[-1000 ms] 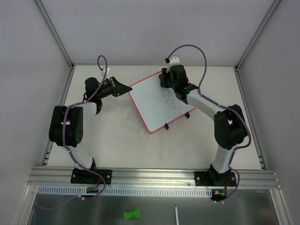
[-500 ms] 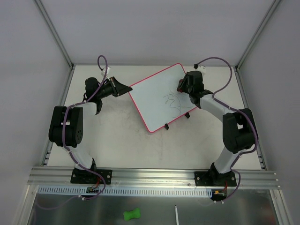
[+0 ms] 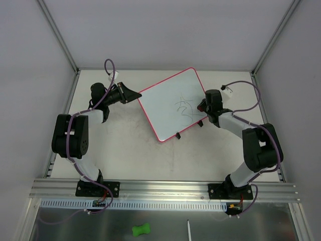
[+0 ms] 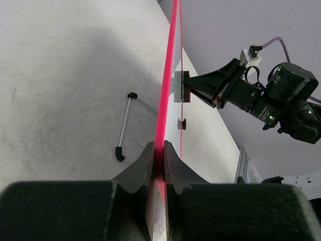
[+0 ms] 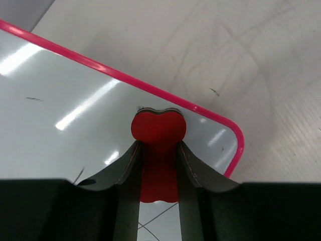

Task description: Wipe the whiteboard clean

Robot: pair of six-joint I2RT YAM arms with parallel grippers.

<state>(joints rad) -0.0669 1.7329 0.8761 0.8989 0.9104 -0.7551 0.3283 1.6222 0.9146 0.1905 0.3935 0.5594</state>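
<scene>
The whiteboard [image 3: 168, 108] lies skewed on the desk [image 3: 125, 150], with black scribbles [image 3: 184, 107] toward its right side and two black clips [image 3: 178, 135] on its near edge. At the whiteboard's left corner, the left end effector [image 4: 158, 150] is closed on the pink frame. At its right edge, the right end effector [image 5: 158, 145] is clamped on a red eraser [image 5: 158, 128], whose grey face looks to touch the white surface just right of the scribbles. A green object [image 3: 141, 230] lies well apart from the whiteboard, nearer than the arm bases.
</scene>
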